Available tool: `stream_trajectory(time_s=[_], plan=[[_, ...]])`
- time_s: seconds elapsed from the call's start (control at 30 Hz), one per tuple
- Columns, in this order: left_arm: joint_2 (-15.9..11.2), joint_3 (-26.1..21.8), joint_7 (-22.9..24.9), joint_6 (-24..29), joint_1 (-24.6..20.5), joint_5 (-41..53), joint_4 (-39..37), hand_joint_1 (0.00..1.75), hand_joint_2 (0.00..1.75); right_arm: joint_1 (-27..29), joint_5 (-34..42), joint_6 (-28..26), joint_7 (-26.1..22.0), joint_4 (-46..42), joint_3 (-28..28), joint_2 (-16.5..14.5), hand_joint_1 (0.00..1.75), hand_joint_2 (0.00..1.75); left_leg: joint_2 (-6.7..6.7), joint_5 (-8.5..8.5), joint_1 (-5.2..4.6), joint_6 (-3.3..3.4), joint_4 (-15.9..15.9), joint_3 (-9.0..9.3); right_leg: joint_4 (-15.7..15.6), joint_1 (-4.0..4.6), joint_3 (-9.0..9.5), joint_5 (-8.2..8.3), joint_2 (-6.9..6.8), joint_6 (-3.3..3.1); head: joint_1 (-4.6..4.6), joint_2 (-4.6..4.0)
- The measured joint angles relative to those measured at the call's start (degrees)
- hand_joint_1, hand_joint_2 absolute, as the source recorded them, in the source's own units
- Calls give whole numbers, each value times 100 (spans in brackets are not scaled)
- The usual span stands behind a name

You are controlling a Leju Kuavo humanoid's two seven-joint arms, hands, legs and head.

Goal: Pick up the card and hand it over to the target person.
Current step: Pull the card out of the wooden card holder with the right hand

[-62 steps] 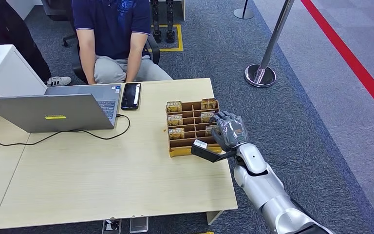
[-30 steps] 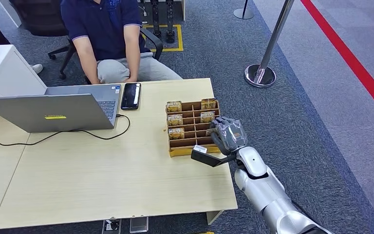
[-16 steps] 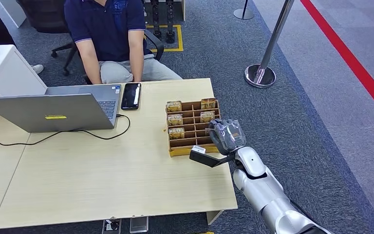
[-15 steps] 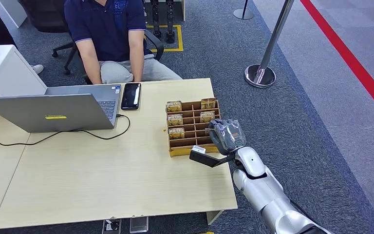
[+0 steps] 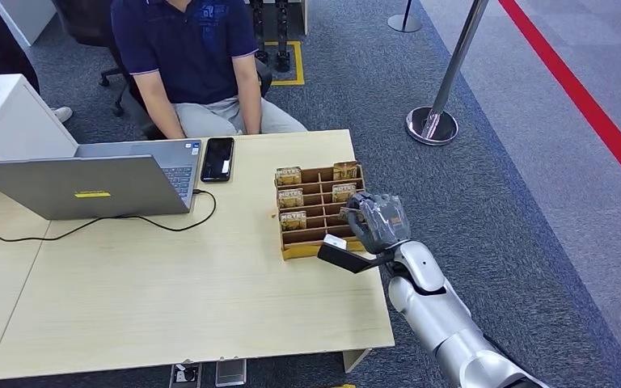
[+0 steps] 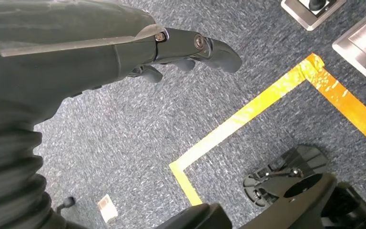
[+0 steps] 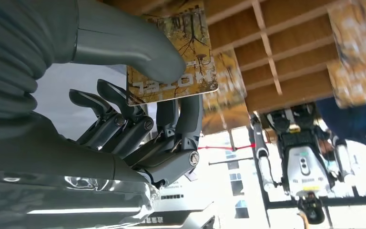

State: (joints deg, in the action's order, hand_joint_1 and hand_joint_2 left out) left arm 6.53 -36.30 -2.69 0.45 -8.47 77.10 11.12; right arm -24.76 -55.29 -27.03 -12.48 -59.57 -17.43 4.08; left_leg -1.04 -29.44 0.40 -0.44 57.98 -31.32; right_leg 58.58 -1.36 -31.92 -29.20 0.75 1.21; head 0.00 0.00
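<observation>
A yellow-brown printed card is pinched between the thumb and the dark fingers of my right hand. That hand hovers at the right side of a cardboard slotted rack, which holds more cards and stands near the table's right edge. Whether the card's lower edge is free of its slot, I cannot tell. A person in a navy shirt sits behind the table's far side. My left hand hangs over the carpet, fingers loosely apart, holding nothing.
An open grey laptop with a black cable stands at the table's left, a black phone beside it. A white cabinet is at far left. A stanchion base sits on the carpet to the right of the table.
My right hand dipped toward the rack's near right slots, then lifted slightly. The seated person shifted to the right on the chair.
</observation>
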Motion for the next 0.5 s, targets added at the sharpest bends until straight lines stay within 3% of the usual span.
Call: stream_trajectory(time_s=[0.2, 0.5], plan=[[-33, 51, -23, -47, -62, 38, 0, 0, 175, -9, 198, -40, -50, -579, 97, -25, 175, 175, -7, -1, 0, 1, 4, -2, 2, 0, 0, -3, -4, 2, 0, 0], [-23, 67, -48, -53, -97, 51, -6, 0, 175, -212, 516, 76, -243, -495, -28, -362, 175, 175, 2, -1, 1, -1, 1, 2, 2, 0, 1, 0, 6, 1, 0, 0]])
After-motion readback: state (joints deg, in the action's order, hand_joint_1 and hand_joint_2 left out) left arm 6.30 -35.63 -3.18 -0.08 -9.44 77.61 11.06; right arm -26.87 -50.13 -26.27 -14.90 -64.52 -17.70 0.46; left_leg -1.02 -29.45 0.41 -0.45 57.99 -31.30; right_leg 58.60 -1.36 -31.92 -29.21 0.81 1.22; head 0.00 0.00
